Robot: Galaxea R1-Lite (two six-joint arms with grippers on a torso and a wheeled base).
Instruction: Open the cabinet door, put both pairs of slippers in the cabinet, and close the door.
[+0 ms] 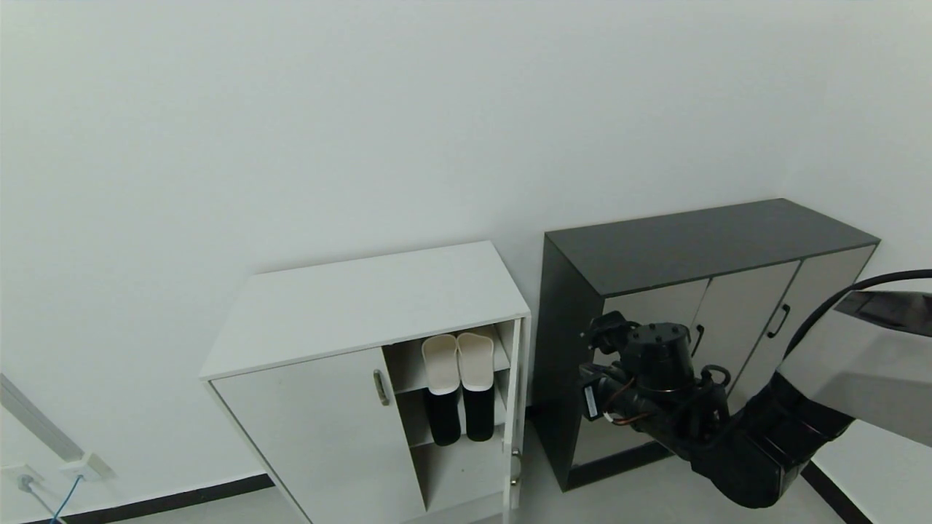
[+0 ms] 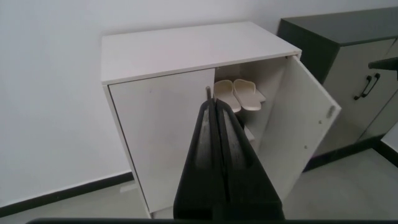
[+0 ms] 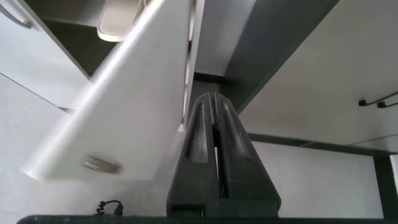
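Closing the door was judged the step in hand, since both pairs sat inside the white cabinet; cream slippers on its upper shelf, toes outward; black slippers directly beneath them in the same right-hand compartment; the cabinet's left door shut. Right gripper: fingers pressed together, nothing held, placed outside the cabinet on the outer face of the swung-out door, between that door and the dark cabinet beside it; contact with the panel could not be told. Advice, as judgement: press flat against the outer face near the free edge, close to the handle, and sweep in an arc about the hinge side of the cabinet; keep the push slow so the panel neither bounces back nor catches the slipper toes; clear the dark cabinet's side on the swing. Left gripper: fingers closed, empty, held in front of the cabinet, well apart from it, facing the left door; both pairs lay beyond its tips, inside the cabinet.
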